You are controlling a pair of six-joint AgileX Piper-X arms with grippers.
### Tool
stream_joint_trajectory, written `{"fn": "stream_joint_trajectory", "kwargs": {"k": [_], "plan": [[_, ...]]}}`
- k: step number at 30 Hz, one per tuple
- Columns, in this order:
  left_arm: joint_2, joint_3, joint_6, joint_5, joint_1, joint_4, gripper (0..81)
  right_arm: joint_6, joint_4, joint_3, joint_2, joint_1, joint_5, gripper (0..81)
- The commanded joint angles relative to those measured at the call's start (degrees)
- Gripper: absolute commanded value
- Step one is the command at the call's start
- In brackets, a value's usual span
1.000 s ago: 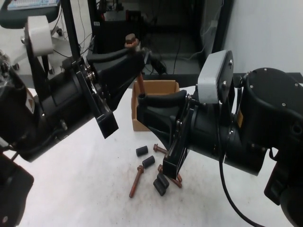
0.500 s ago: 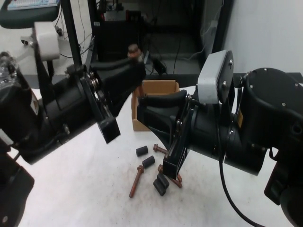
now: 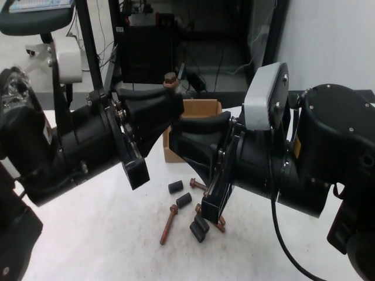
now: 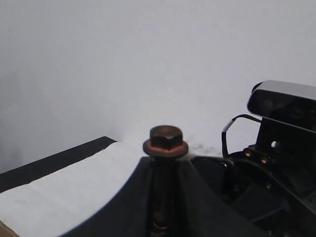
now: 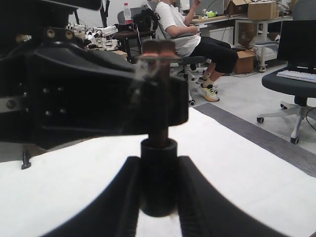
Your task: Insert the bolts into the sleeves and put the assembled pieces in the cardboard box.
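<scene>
The rusty-brown steel hex-head bolt (image 4: 165, 141) is stiff and, I judge, rather heavy for its size; it is best held on the shank under the flange, as the left claw (image 4: 165, 165) pinches it. The right claw (image 5: 158, 163) pinches the short black cylindrical sleeve (image 5: 158, 190) by its wall, directly below the bolt, above the tabletop (image 3: 105, 234) near the far edge.

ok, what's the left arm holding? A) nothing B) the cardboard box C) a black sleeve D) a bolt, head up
D: in the left wrist view the left jaws are clamped on the shank of a rusty bolt, with its hex head standing above them.
</scene>
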Motion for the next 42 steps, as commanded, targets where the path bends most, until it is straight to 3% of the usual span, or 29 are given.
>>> {"fn": "stream_joint_trajectory", "kwargs": {"k": [1, 4, 6, 22, 26, 30, 35, 38, 42], "plan": [[-0.3, -0.1, 0.1, 3.2, 0.1, -0.1, 21.0, -0.3, -0.4, -0.7, -0.1, 0.0, -0.1, 0.8], [-0.3, -0.1, 0.0, 4.0, 0.1, -0.2, 43.9, -0.3, -0.4, -0.7, -0.1, 0.0, -0.1, 0.8], [-0.3, -0.1, -0.1, 3.8, 0.1, -0.2, 51.1, -0.3, -0.4, -0.7, -0.1, 0.0, -0.1, 0.8], [-0.3, -0.1, 0.0, 4.2, 5.0, 2.4, 51.3, -0.3, -0.4, -0.7, -0.1, 0.0, -0.4, 0.8], [-0.4, -0.3, -1.1, 2.5, 6.1, -5.0, 51.2, -0.3, -0.4, -0.7, -0.1, 0.0, -0.2, 0.8], [-1.8, -0.9, -4.7, -5.9, 7.8, -10.7, 40.9, 3.6, 3.0, -0.7, -0.1, -1.6, 1.2, 0.8], [-4.0, -0.9, -3.6, -7.4, 10.3, -5.4, 1.6, 3.1, 15.3, -4.5, -0.1, -5.6, 5.0, 0.8], [-4.8, -0.9, -1.0, -8.0, 10.6, 3.1, 0.3, 0.6, 27.1, -10.6, 0.8, -8.2, 9.8, 0.8], [-5.1, -0.9, 0.1, -11.7, 10.6, 18.6, 0.3, -0.1, 39.2, -20.2, 6.9, -12.7, 10.2, 0.8]]}}
